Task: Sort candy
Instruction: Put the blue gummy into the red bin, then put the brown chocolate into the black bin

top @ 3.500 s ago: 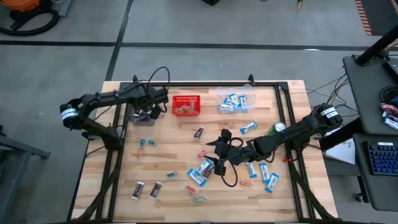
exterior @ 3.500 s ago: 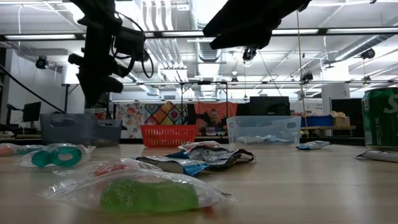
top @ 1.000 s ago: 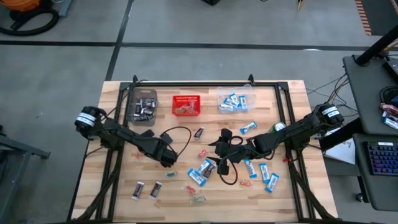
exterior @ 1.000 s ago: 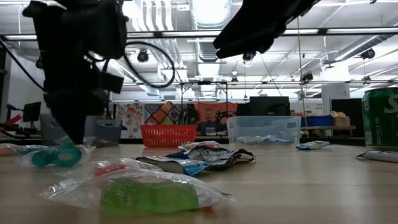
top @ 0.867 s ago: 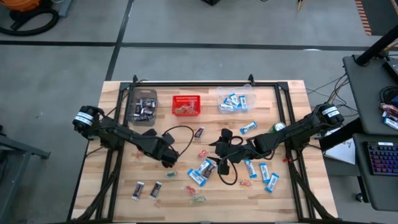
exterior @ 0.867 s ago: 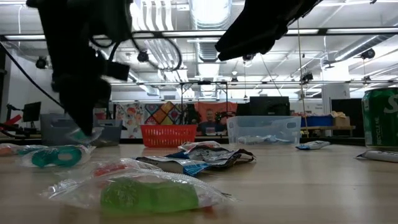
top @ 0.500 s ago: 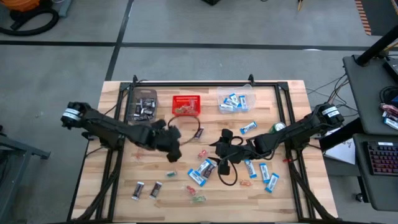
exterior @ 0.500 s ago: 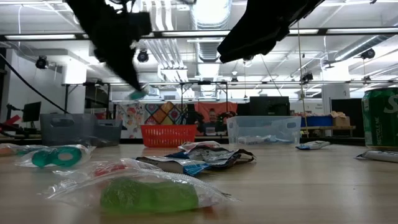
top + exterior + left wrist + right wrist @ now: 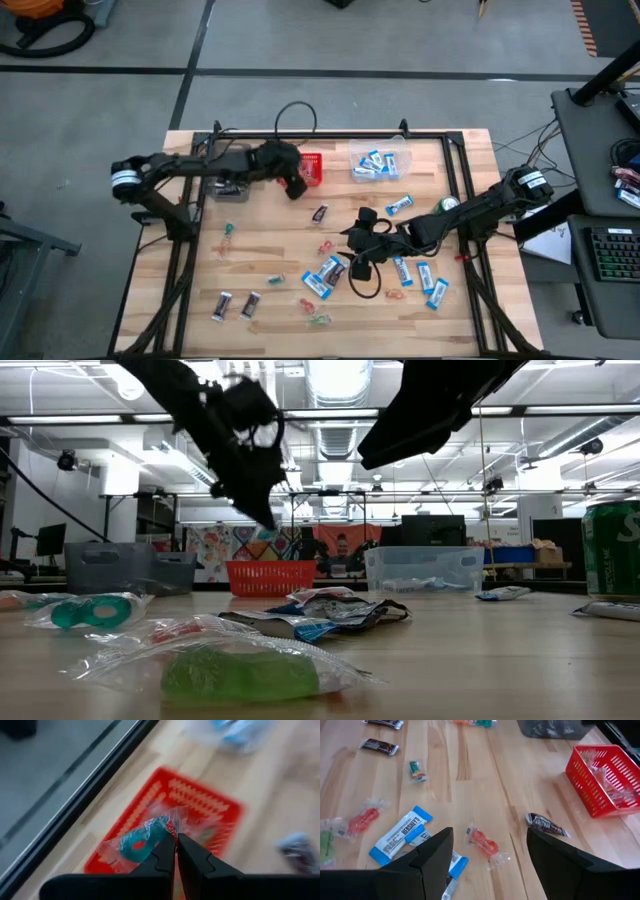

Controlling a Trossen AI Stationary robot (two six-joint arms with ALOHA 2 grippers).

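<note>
Wrapped candy lies scattered over the wooden table: blue-and-white packets (image 9: 318, 283), dark bars (image 9: 222, 305) and small twist-wrapped pieces (image 9: 482, 840). My left gripper (image 9: 296, 186) hangs over the red mesh basket (image 9: 310, 168) at the far side, shut on a teal ring candy (image 9: 140, 841) in a clear wrapper. My right gripper (image 9: 358, 246) hovers open above the candy in the middle of the table; its fingers stand wide apart with nothing between them in the right wrist view (image 9: 487, 865). My left gripper pinches the clear wrapper of the teal ring candy at its edge (image 9: 169, 829) between its two fingertips. The fingers slant downward. The candy sticks out past the fingertips, lifted clear above the red basket (image 9: 200, 805).
A clear bin (image 9: 378, 160) with blue packets stands right of the basket. A grey bin (image 9: 228, 178) with dark bars stands to its left, partly under my left arm. A green can (image 9: 447, 205) stands at the right. Another teal ring candy (image 9: 90, 610) lies near the front left.
My left gripper has risen from the table's left middle with the teal ring candy and swung toward the far edge. It now hangs over the red basket. The candy has gone from lying on the table to hanging clear in the air.
</note>
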